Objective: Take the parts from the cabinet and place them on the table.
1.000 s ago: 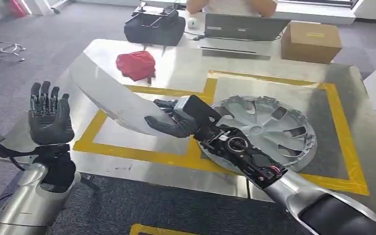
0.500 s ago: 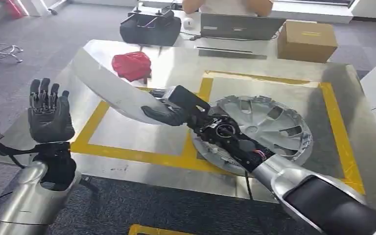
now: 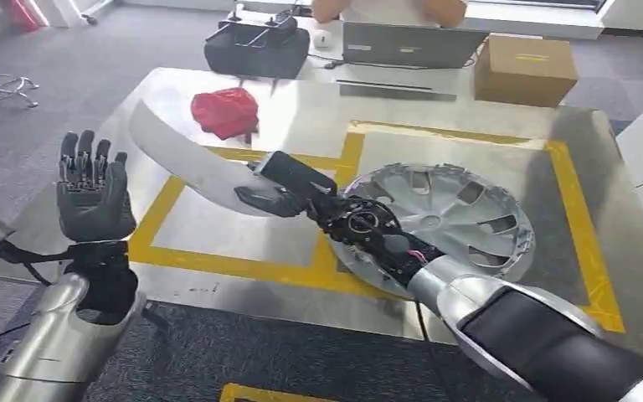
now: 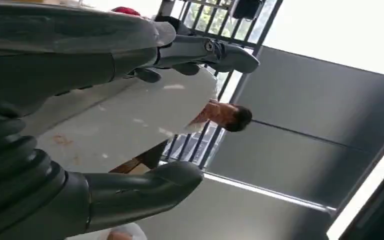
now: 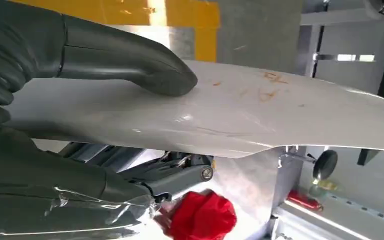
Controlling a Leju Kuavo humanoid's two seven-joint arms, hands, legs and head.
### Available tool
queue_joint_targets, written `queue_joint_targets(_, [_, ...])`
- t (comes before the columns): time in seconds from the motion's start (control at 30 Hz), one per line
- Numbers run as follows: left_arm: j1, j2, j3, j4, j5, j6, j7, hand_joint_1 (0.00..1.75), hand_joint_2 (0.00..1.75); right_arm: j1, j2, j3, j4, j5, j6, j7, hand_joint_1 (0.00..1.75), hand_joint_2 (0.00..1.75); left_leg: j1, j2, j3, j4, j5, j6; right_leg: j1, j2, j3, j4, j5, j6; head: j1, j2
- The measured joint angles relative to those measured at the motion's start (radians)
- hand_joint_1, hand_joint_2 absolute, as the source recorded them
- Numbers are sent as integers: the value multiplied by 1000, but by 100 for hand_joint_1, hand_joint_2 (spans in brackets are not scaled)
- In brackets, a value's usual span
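Right hand point(image 3: 280, 194) grips the near end of a long curved white panel point(image 3: 186, 159), thumb point(image 5: 130, 62) pressed on one face, fingers point(image 5: 145, 172) under the other. The panel runs from the hand out toward the far-left of the metal table point(image 3: 301, 117), above the left yellow-taped square point(image 3: 243, 266). Can't tell from the head view whether its far end touches the tabletop or sits just above it. Left hand point(image 3: 92, 197) is raised off the table's left edge, fingers pointing up and apart, holding nothing. A silver wheel cover point(image 3: 452, 218) lies flat inside the right taped square, partly under the right forearm. A red cloth point(image 3: 226, 111) sits on the table just beyond the panel's middle. Past the table: black case point(image 3: 255, 46), laptop point(image 3: 410, 43), cardboard box point(image 3: 523, 69), and a person seated behind the laptop.
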Motion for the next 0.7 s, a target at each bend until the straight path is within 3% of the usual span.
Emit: queue_joint_targets(0.7, [-26, -26, -18, 59, 19, -13, -41, 0, 175, -48, 57, 12, 208, 86, -66, 26, 175, 175, 0, 0, 1, 0, 0, 0, 0, 0, 0, 0, 0, 0, 0, 0])
